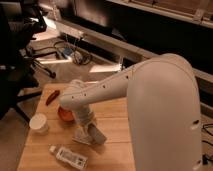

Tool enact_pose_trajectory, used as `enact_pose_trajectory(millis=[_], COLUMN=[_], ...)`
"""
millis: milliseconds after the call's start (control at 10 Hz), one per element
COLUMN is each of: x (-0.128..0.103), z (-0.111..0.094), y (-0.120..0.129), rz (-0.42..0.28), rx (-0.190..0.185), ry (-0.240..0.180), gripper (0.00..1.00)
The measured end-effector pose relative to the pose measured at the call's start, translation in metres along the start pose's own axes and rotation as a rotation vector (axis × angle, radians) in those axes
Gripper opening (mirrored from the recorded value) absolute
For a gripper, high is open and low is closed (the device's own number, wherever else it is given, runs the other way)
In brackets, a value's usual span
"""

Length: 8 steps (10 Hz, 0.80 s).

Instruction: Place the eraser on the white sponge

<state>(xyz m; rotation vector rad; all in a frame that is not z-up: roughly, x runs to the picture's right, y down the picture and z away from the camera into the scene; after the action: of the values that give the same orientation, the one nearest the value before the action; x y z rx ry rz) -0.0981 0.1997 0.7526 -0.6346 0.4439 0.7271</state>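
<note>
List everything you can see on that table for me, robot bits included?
eraser: one, dark grey, at the tool, against the sponge's right side
sponge: one, whitish, front middle of the table
bowl: one, orange, behind the sponge, partly hidden by the arm
cup: one, white, left side
bottle: one, white, lying near the front edge
red thing: one, far left corner, kind unclear
table: one, light wood
arm: one, white, reaching in from the right
tool: one, pale, low over the sponge

I count one eraser (98, 136), one white sponge (80, 138), one orange bowl (64, 115), one white cup (39, 123), one bottle (70, 158), one red item (51, 97), and one gripper (91, 129) at the sponge's one o'clock.
</note>
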Motion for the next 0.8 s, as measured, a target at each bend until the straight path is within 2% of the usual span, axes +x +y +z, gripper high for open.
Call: enact_pose_trajectory(millis=[200,300,500,800], x=[-0.017,-0.024,-0.032,-0.036], z=[0.000,0.001,0.009,0.023], y=[0.015,0.022,0.029,0.023], rz=[-0.041,-0.059,-0.087,-0.079], rx=[0.007,0.004,0.005,0.020], ry=[-0.009,-0.010,0.007,0.027], gripper=[0.00,0.05,0.23,0.55])
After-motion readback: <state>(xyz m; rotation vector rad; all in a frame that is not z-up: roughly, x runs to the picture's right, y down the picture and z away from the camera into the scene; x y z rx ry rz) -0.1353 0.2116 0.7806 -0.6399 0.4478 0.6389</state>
